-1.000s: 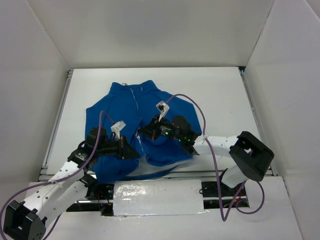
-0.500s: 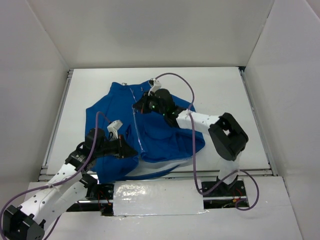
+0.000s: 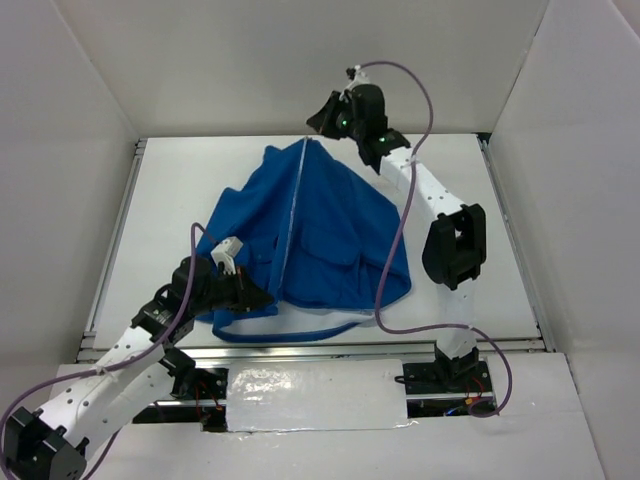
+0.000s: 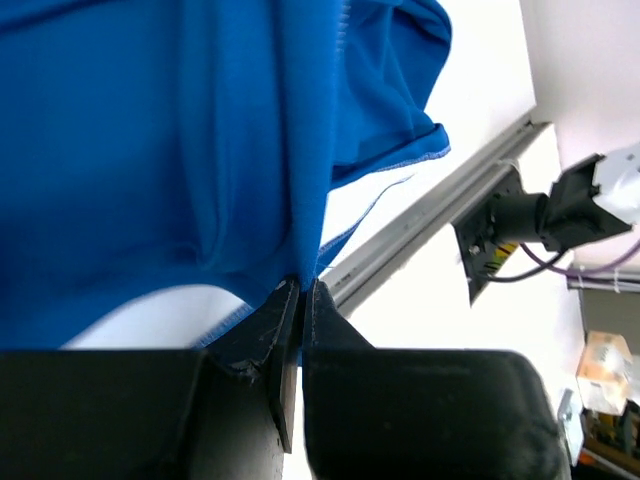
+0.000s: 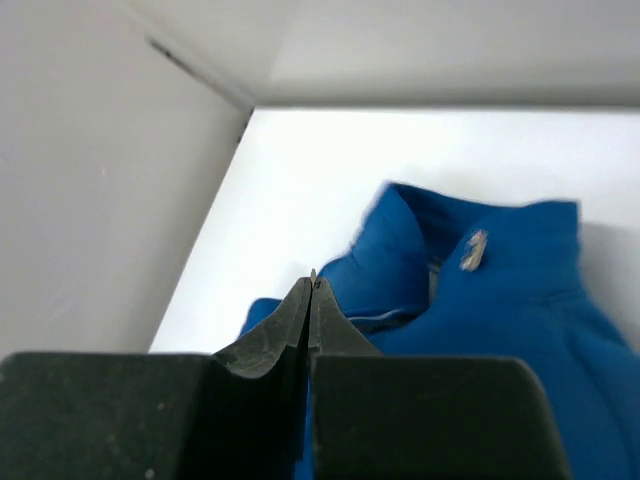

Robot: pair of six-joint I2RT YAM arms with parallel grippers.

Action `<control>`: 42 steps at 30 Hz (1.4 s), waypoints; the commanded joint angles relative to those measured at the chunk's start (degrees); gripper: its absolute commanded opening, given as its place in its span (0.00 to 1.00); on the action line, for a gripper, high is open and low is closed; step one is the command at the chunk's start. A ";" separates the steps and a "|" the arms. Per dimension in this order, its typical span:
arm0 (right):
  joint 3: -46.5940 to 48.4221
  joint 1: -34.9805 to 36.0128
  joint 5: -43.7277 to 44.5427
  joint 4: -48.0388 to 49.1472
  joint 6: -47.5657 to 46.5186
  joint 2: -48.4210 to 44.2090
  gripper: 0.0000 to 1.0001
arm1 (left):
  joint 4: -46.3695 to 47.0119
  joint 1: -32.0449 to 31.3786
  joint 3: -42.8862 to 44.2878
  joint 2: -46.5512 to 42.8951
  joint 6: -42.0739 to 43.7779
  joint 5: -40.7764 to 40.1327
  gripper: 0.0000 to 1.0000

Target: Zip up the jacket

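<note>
L arm (image 3: 120, 350): low, runs from base at 7 o'clock out toward 1 o'clock, elbow bent, wrist approx. level. L fingers (image 4: 262, 325) closed tight, tips pinching jacket (image 4: 150, 150) hem. R arm (image 3: 445, 235): base at 5 o'clock, upper link rising toward 12, forearm stretched long toward 11 o'clock, wrist held high at far side, green LED lit. R fingers (image 5: 272, 330) pressed together, tips touching; zipper pull pinched betw. them.
</note>
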 commanded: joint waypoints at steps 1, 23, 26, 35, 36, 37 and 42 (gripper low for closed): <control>11.82 -3.98 5.92 0.97 -4.87 -1.69 0.00 | -2.41 -1.70 0.00 1.91 -0.01 0.33 0.00; 24.23 -10.41 4.52 -4.76 -11.03 -9.77 0.00 | -0.64 -3.37 -11.16 3.59 -3.09 -14.61 0.00; 25.29 -11.02 5.39 -5.02 -10.76 -11.09 0.00 | -2.84 -3.37 -10.72 3.24 -4.14 -16.89 0.00; 16.42 -11.20 13.74 2.36 -10.32 -21.02 0.00 | -9.43 -3.46 -10.54 -3.24 -11.43 -26.39 0.00; 17.11 -11.20 13.66 1.75 -10.85 -21.38 0.00 | -10.30 -3.46 -10.54 -4.39 -12.66 -27.70 0.00; 18.25 -11.20 13.48 1.49 -11.55 -21.47 0.00 | -12.05 -3.46 -10.54 -6.23 -13.37 -28.41 0.00; 17.30 -11.29 8.66 1.74 -12.00 -21.91 0.00 | -10.49 -3.46 -10.90 -8.10 -13.11 -27.10 0.00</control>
